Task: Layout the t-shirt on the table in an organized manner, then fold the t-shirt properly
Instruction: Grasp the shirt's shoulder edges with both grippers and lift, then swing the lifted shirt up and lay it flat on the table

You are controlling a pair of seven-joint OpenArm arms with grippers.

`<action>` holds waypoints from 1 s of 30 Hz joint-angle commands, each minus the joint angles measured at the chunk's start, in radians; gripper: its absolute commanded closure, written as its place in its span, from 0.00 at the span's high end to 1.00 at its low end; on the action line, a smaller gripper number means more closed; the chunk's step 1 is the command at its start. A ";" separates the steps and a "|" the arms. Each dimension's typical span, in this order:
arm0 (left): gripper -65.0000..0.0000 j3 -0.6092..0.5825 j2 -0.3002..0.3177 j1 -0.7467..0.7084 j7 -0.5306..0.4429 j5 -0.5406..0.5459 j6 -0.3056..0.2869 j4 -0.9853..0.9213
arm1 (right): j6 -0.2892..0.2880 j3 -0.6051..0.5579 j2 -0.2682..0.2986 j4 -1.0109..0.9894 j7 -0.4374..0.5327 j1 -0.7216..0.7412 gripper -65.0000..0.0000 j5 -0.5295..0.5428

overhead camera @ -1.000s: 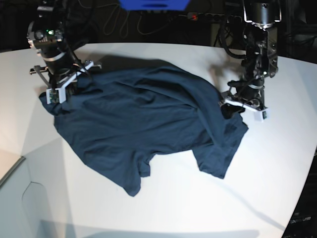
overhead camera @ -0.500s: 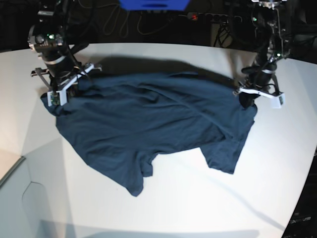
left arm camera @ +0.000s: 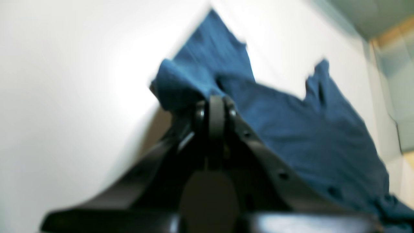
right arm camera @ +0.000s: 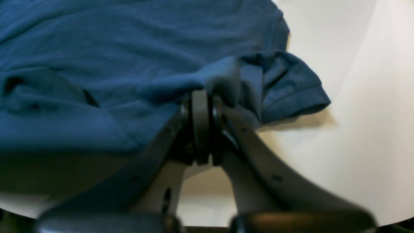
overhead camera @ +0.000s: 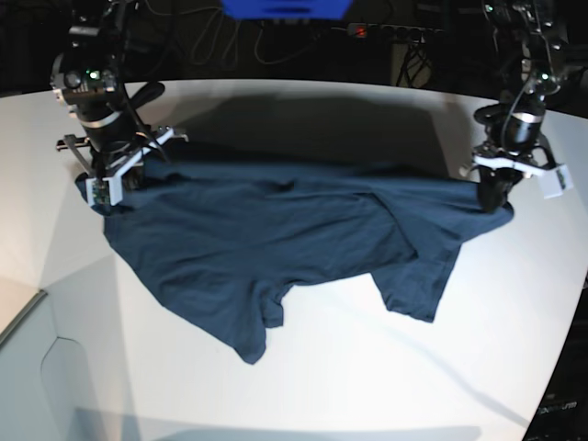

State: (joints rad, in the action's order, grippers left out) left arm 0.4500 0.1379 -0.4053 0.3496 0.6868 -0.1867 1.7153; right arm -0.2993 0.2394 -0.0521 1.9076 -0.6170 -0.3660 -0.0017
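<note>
The dark navy t-shirt is stretched across the white table between my two grippers. My left gripper, on the right of the base view, is shut on the shirt's edge; the left wrist view shows its jaws closed on a fold of cloth. My right gripper, on the left of the base view, is shut on the other end; the right wrist view shows it pinching cloth beside a sleeve. The lower part of the shirt lies crumpled on the table. The neck label is hidden.
The table's curved front edge runs along the lower left. Dark cables and equipment sit behind the far edge. A blue object hangs at the top centre.
My left gripper has pulled its end of the shirt outward to the right, drawing the top edge straighter and taut. My right gripper has held its end almost in place.
</note>
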 commanded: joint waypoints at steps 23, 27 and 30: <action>0.00 -0.021 0.018 0.727 0.273 -0.040 -0.004 -0.320 | -0.157 -0.035 0.028 -0.107 0.018 0.654 0.00 0.004; 0.00 -0.095 0.018 0.945 0.274 -0.126 -0.004 -0.436 | -0.157 -0.024 0.051 -0.233 0.021 0.869 0.00 0.002; 0.00 -0.145 0.015 1.127 0.274 -0.151 -0.004 -0.545 | -0.157 -0.031 0.087 -0.317 0.022 1.011 0.00 0.002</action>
State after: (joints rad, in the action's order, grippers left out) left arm 0.3027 0.1471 0.6800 0.6582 0.5232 -0.1852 1.1435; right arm -0.4561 0.2108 0.0357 1.5707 -0.6273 0.6178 -0.0147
